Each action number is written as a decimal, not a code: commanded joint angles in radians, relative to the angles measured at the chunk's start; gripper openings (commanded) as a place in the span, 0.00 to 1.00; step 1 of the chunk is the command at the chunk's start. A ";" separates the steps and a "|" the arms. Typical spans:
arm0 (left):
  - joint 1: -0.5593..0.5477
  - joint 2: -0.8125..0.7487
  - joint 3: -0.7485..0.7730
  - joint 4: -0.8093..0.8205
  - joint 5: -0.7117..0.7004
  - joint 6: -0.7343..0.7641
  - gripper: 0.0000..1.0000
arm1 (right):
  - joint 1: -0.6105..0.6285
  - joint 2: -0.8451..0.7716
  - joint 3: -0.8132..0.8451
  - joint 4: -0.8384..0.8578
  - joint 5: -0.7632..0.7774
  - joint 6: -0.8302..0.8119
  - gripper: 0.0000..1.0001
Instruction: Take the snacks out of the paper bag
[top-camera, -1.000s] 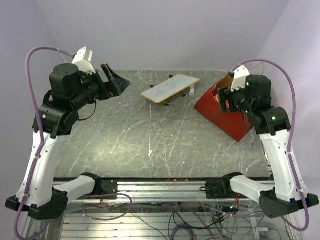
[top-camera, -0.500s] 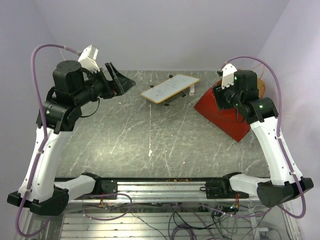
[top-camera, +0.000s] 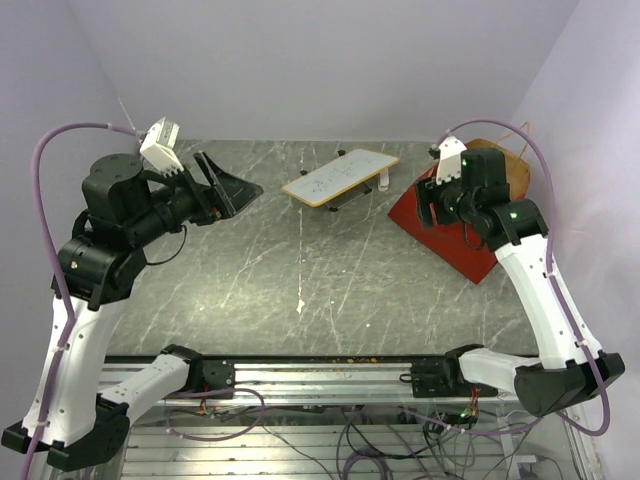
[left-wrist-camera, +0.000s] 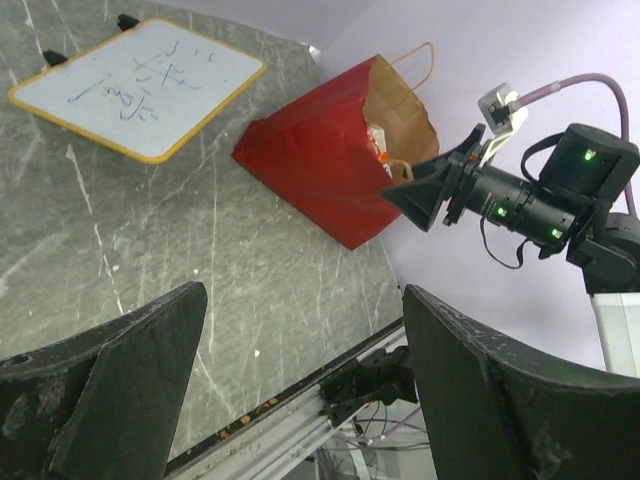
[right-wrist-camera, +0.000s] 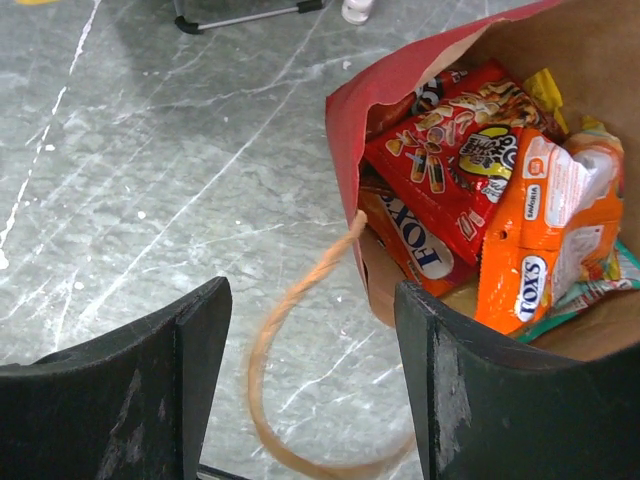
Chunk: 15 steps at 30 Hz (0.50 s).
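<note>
Right claw (right-wrist-camera: 312, 340) hovers with jaws wide, gripping nothing, at the mouth of the paper bag (right-wrist-camera: 345, 120). The red rim sits just ahead, with bare desk (right-wrist-camera: 130, 170) open to its left. An orange string handle (right-wrist-camera: 258, 350) loops between the fingers. Inside, ahead-right: crinkly snacks (right-wrist-camera: 450, 160), red on top, an orange packet (right-wrist-camera: 530, 250) beside it. Left claw (left-wrist-camera: 300, 390), spread wide and empty, hangs well apart from the bag.
</note>
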 joint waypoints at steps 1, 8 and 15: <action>0.007 -0.021 0.033 -0.092 0.015 0.002 0.89 | 0.006 0.020 0.022 0.012 -0.055 0.033 0.66; 0.006 -0.090 -0.001 -0.115 -0.013 -0.018 0.89 | 0.009 -0.029 -0.007 0.013 -0.149 0.081 0.83; 0.006 -0.100 0.023 -0.152 -0.013 -0.052 0.87 | 0.010 0.002 0.033 -0.005 -0.148 0.135 0.19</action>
